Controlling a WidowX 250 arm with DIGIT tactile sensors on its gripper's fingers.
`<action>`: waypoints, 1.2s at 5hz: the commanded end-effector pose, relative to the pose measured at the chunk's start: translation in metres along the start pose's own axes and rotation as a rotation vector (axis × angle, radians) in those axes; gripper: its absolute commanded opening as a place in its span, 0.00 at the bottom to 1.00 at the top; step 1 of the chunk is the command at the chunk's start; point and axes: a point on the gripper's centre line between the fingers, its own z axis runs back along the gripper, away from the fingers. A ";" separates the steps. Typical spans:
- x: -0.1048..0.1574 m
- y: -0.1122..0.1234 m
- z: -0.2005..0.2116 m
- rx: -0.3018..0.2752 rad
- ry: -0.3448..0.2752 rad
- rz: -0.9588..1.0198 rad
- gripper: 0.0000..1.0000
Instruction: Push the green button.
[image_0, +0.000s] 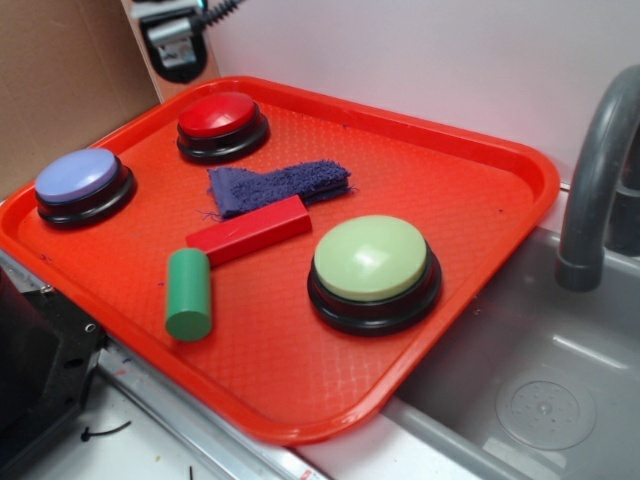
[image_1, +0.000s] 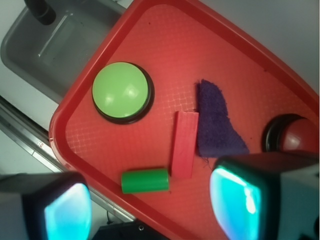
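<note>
I've got the gripper spread wide, nothing between its pads, riding high over the near part of the red tray in the wrist view; the exterior camera catches only a bit of arm hardware at the top edge. Right under me sit the green cylinder block and the red rectangular block, with the purple cloth just beside that block. The green button is further out, toward the tray corner beside the grey sink, clear of the clutter, dome up.

Here's my worry: with the jaws this far apart, coming straight down could straddle the dome instead of pressing it, so I'd want a finger centred or the jaws closed first. Drifting in low risks clipping the blocks and shoving them into the button. And the cylinder is green too — wrong target. The red button and lavender button sit well apart, no trouble.
</note>
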 end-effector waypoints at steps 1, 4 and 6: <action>-0.017 -0.004 0.020 0.020 -0.034 0.070 1.00; -0.034 0.005 0.036 0.035 -0.012 0.180 1.00; -0.040 0.005 0.031 0.064 0.003 0.222 1.00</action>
